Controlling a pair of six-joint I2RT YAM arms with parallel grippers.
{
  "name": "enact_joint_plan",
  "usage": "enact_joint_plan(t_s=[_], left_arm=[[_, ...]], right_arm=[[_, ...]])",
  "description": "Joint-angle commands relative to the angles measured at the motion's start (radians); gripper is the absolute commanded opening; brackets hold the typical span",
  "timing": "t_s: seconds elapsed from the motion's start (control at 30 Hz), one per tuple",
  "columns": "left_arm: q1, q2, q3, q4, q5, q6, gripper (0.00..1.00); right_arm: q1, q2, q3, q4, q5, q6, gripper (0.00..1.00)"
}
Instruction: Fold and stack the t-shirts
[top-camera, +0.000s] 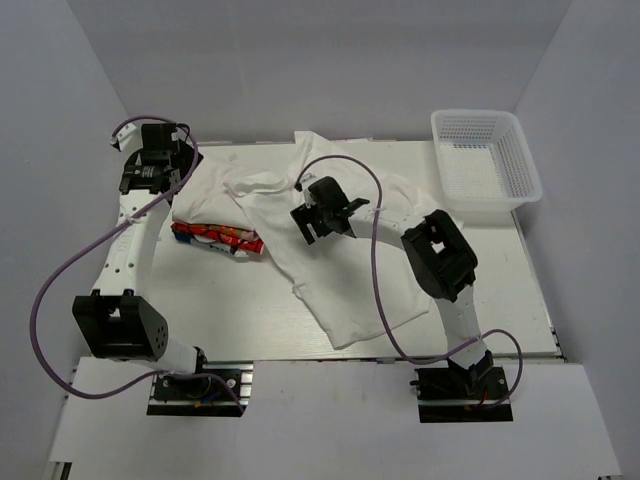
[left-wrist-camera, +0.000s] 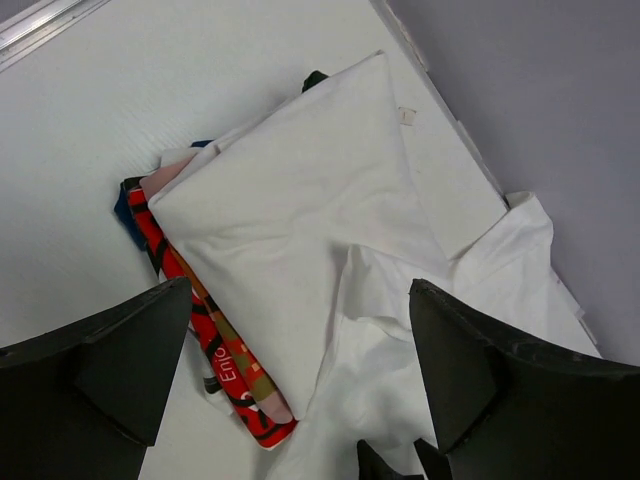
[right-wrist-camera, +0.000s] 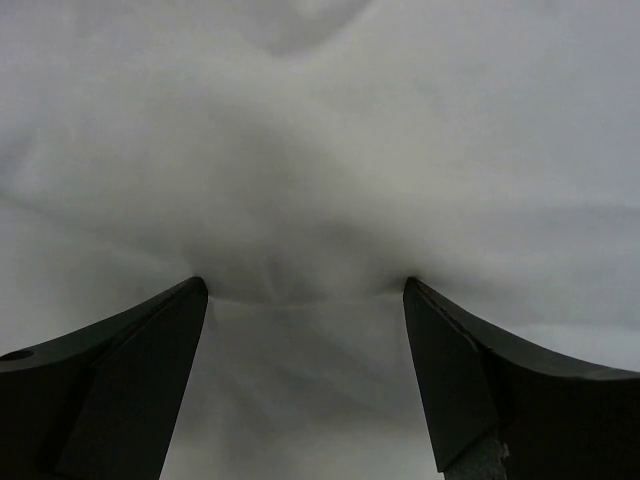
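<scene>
Top external view: spread white t-shirt (top-camera: 330, 270) lay mid-table (top-camera: 250, 320); right gripper (top-camera: 322, 215) over it hid the cloth beneath.
Left wrist view: folded white t-shirt (left-wrist-camera: 290, 210) topped a red patterned t-shirt (left-wrist-camera: 228, 368), below the left gripper (left-wrist-camera: 300, 290); jaws apart.
Right wrist view: white cloth puckered between parted jaws.
Surroundings: mesh basket (top-camera: 475, 114) stood far right.

I judge this a robotics lab test cell. My left arm (top-camera: 130, 250) and right arm (top-camera: 440, 255) stand bolted on black base plates (top-camera: 195, 392) at 6 o'clock of a white table (top-camera: 230, 320). Plain grey panels (top-camera: 330, 60) close it in at 9, 12 and 3 o'clock. Purple cable (top-camera: 34, 318) runs exposed along both arms. Aluminium rail (left-wrist-camera: 40, 28) edges the table.
</scene>
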Motion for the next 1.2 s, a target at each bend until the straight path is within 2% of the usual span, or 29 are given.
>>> enact_joint_plan(t_s=[0.0, 0.13, 0.17, 0.23, 0.27, 0.3, 0.33, 0.47, 0.53, 0.67, 0.73, 0.77, 0.8, 0.83, 0.87, 0.9, 0.93, 0.97, 1.03, 1.07, 1.17], left_arm=[[-0.001, -0.038, -0.023, 0.015, 0.024, 0.035, 1.00], [-0.001, -0.072, -0.046, 0.025, 0.042, 0.054, 1.00], [-0.001, -0.086, -0.046, 0.025, 0.042, 0.054, 1.00], [-0.001, -0.097, -0.057, 0.025, 0.022, 0.054, 1.00], [-0.001, -0.107, -0.066, 0.025, 0.022, 0.054, 1.00], [-0.001, -0.107, -0.066, 0.036, 0.022, 0.054, 1.00], [-0.001, -0.117, -0.079, 0.045, 0.022, 0.066, 1.00], [-0.001, -0.117, -0.080, 0.045, 0.045, 0.078, 1.00], [-0.001, -0.106, -0.080, 0.045, 0.054, 0.078, 1.00], [-0.001, -0.063, -0.057, 0.022, 0.074, 0.147, 1.00], [-0.001, -0.029, -0.023, -0.031, 0.096, 0.185, 1.00], [-0.001, 0.007, -0.023, -0.047, 0.132, 0.231, 1.00], [-0.001, 0.023, -0.012, -0.059, 0.157, 0.254, 1.00], [-0.001, 0.037, -0.012, -0.079, 0.185, 0.271, 1.00], [-0.011, 0.046, -0.027, -0.079, 0.243, 0.285, 1.00], [-0.021, 0.046, -0.043, -0.079, 0.275, 0.294, 1.00], [-0.021, 0.046, -0.090, -0.053, 0.310, 0.294, 1.00], [-0.033, 0.035, -0.113, -0.041, 0.368, 0.304, 1.00], [-0.048, -0.006, -0.175, -0.029, 0.386, 0.316, 1.00], [-0.063, -0.024, -0.211, -0.037, 0.395, 0.316, 1.00], [-0.085, -0.119, -0.303, -0.003, 0.433, 0.307, 1.00]], right_arm=[[0.006, 0.014, 0.036, 0.002, 0.118, -0.028, 0.85], [0.007, 0.053, 0.032, -0.002, 0.157, -0.034, 0.77], [0.007, 0.060, 0.038, -0.008, 0.161, -0.023, 0.71], [0.003, 0.070, 0.013, -0.036, 0.169, -0.014, 0.43], [0.003, 0.068, 0.001, -0.038, 0.172, 0.006, 0.21], [-0.001, 0.047, -0.034, -0.033, 0.183, 0.032, 0.05], [-0.002, 0.038, -0.053, -0.024, 0.196, 0.038, 0.00], [-0.002, -0.079, -0.233, -0.019, 0.264, 0.102, 0.00], [-0.007, -0.156, -0.386, -0.012, 0.292, 0.151, 0.00], [-0.037, -0.370, -0.605, -0.037, 0.380, 0.262, 0.00], [-0.050, -0.473, -0.700, -0.091, 0.420, 0.377, 0.00], [-0.063, -0.496, -0.714, -0.111, 0.516, 0.485, 0.00], [-0.068, -0.518, -0.741, -0.195, 0.529, 0.533, 0.00], [-0.080, -0.563, -0.757, -0.185, 0.528, 0.568, 0.00], [-0.100, -0.599, -0.757, -0.194, 0.522, 0.595, 0.01], [-0.103, -0.629, -0.737, -0.229, 0.505, 0.606, 0.15], [-0.105, -0.645, -0.728, -0.231, 0.479, 0.562, 0.36], [-0.105, -0.677, -0.716, -0.222, 0.424, 0.543, 0.69], [-0.100, -0.703, -0.673, -0.199, 0.370, 0.471, 0.90], [-0.102, -0.744, -0.647, -0.167, 0.318, 0.459, 0.90], [-0.103, -0.806, -0.637, -0.134, 0.295, 0.389, 0.90]])
